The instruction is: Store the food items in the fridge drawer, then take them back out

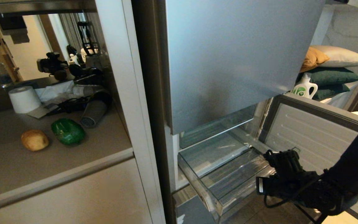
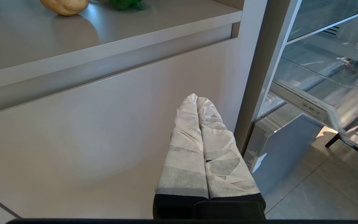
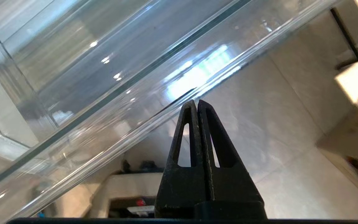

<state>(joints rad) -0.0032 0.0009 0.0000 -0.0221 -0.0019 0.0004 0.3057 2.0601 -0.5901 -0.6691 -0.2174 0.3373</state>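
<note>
A tan potato [image 1: 34, 140] and a glossy green bell pepper [image 1: 68, 131] lie side by side on the grey counter [image 1: 73, 165], left of the fridge. The fridge drawer [image 1: 225, 177], a clear bin with a ribbed floor, stands pulled out and holds nothing I can see. My right arm [image 1: 291, 183] reaches in low at the drawer's front right corner. My right gripper [image 3: 196, 102] is shut and holds nothing, its tips right at the drawer's clear front rim [image 3: 154, 115]. My left gripper [image 2: 196, 98], wrapped in white tape, is shut and faces the beige cabinet front below the potato [image 2: 64, 5].
The tall silver upper fridge door [image 1: 228, 56] hangs above the drawer. The lower door [image 1: 309, 133] stands swung open to the right. A paper roll [image 1: 24, 99], cables and a grey nozzle [image 1: 93, 113] crowd the counter's back. A detergent bottle [image 1: 305, 87] and pillows sit beyond.
</note>
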